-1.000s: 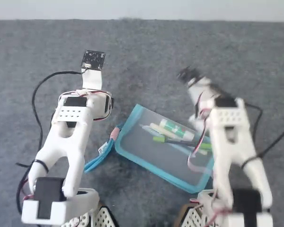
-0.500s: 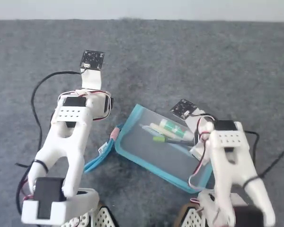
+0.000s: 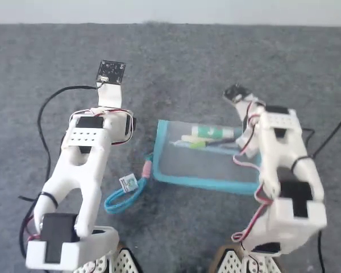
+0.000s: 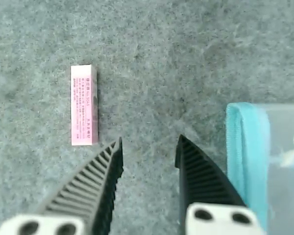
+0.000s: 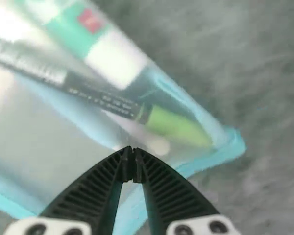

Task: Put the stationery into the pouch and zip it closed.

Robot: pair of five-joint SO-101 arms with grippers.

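Observation:
The clear pouch (image 3: 207, 162) with teal edging lies flat on the grey cloth between the arms. Inside it are a green-and-white glue stick (image 3: 214, 132) and some pens (image 3: 196, 142). My right gripper (image 5: 133, 164) is shut, its tips over the pouch's clear face (image 5: 49, 127) near a teal corner (image 5: 230, 144), beside a green-tipped pen (image 5: 174, 126). Whether the tips pinch the film is unclear. My left gripper (image 4: 149, 147) is open just above the cloth, between a pink eraser (image 4: 83, 105) and the pouch's teal end (image 4: 242, 147).
A blue wrist strap (image 3: 122, 198) with a small white tag (image 3: 128, 182) trails from the pouch's left end. The left arm (image 3: 82, 165) and the right arm (image 3: 281, 153) flank the pouch. Bare grey cloth (image 3: 176, 68) stretches behind them.
The right arm pulled back, then swung toward the far side. The pouch turned from a slant to lie level across the table, and its strap shifted with it. The left arm stayed put.

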